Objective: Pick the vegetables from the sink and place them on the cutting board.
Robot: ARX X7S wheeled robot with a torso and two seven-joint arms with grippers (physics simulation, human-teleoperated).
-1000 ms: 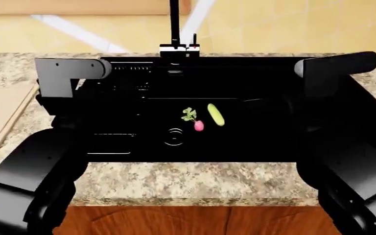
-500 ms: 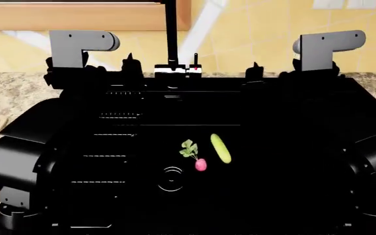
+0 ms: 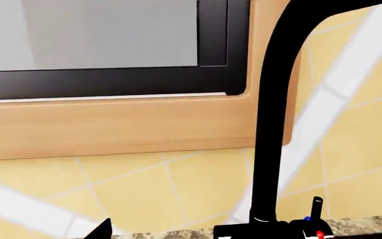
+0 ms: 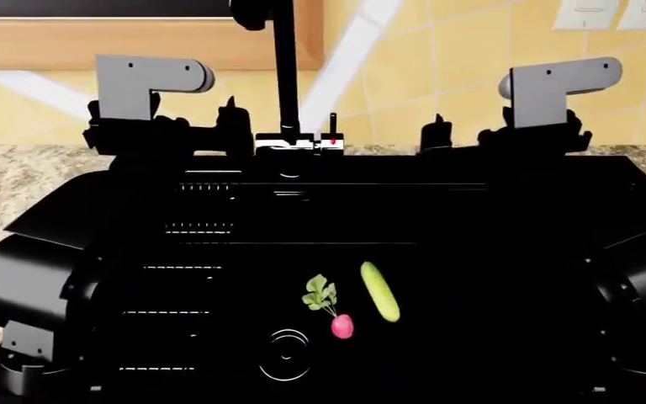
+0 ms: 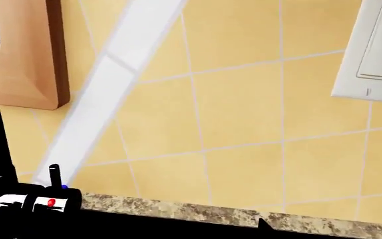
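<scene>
The black sink (image 4: 469, 252) fills the head view. On its floor lie the yellow-green cucumber (image 4: 380, 291) and, just beside it, the pink radish (image 4: 342, 326) with green leaves. My left gripper (image 4: 161, 119) hovers over the sink's back rim left of the faucet (image 4: 287, 76), open and empty. My right gripper (image 4: 505, 126) hovers over the back rim right of the faucet, also open and empty. Both are well behind the vegetables. Each wrist view shows only one dark fingertip (image 3: 101, 230) (image 5: 264, 224) against the tiled wall. The cutting board is out of view.
A tall black faucet (image 3: 270, 114) with chrome base stands at the back centre, between the two grippers. Speckled granite counter (image 4: 9, 181) borders the sink. Behind are a yellow tiled wall, a wooden window sill (image 3: 111, 124) and a white wall switch (image 5: 373, 50). A round drain (image 4: 286, 354) lies near the radish.
The head view has closed in on the sink, so the vegetables sit lower in it. Both arms have risen and reached towards the back rim, flanking the faucet.
</scene>
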